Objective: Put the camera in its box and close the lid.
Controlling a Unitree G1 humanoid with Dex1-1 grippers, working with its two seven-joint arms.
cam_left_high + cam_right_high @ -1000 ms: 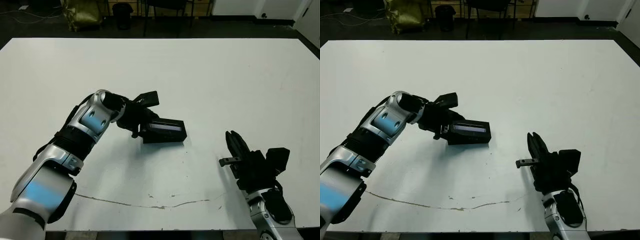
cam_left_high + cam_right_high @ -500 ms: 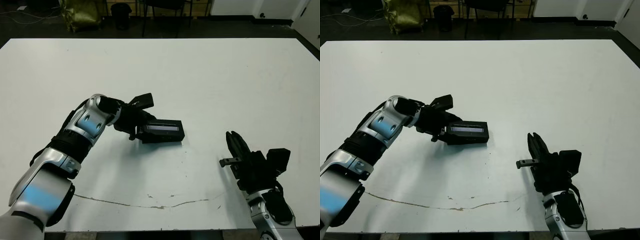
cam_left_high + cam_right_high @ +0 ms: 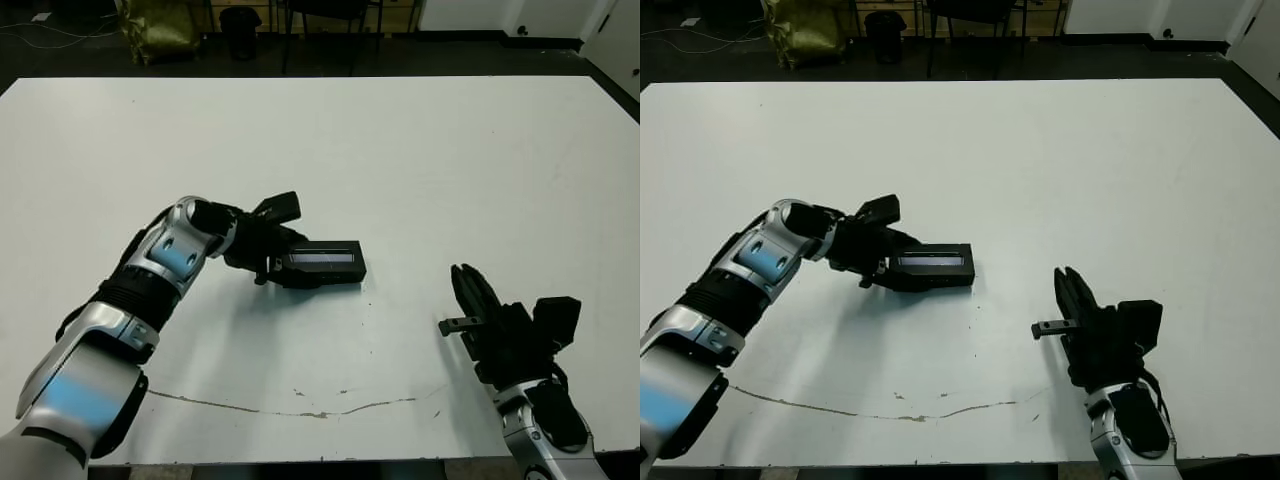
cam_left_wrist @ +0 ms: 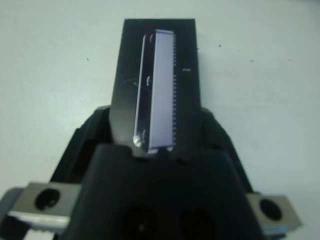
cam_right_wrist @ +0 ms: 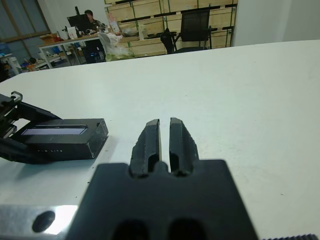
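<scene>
Judging by the lid (image 3: 322, 261) seated flat on the box, closure appears done; left gripper (image 3: 277, 257) clasps its nine-o'clock end, right gripper (image 5: 164, 139) idle, fingers together.

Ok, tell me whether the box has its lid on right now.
Lid on. The lid, grey strip up, sits flat over the box with no white lining showing; the left gripper is at its end.

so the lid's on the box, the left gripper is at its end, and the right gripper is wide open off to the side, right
Not quite: the right gripper is shut, its two fingers almost touching, as the right wrist view shows. The rest stands: the lid sits on the box, the left gripper is at its end, and the right gripper is off to the side.
</scene>
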